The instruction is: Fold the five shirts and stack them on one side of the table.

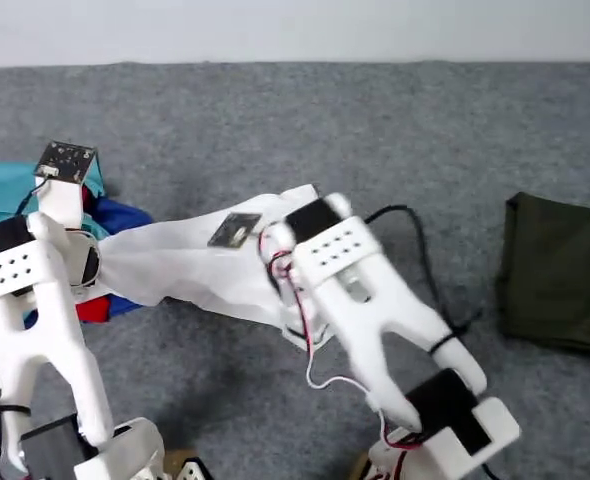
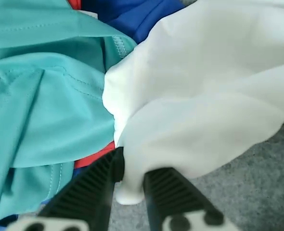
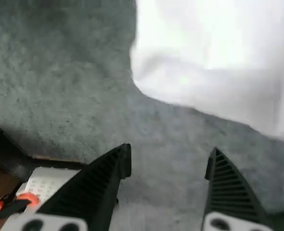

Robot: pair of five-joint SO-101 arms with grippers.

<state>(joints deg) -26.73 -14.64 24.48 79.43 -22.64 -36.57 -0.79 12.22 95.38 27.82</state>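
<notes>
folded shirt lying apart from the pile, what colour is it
The folded shirt is dark olive green; high view shows it best.

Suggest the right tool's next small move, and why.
Probably ease the right tool forward onto the white shirt's near edge, then close. It stands open over the table, just short of the cloth, while the left tool pinches the shirt's other end.
</notes>
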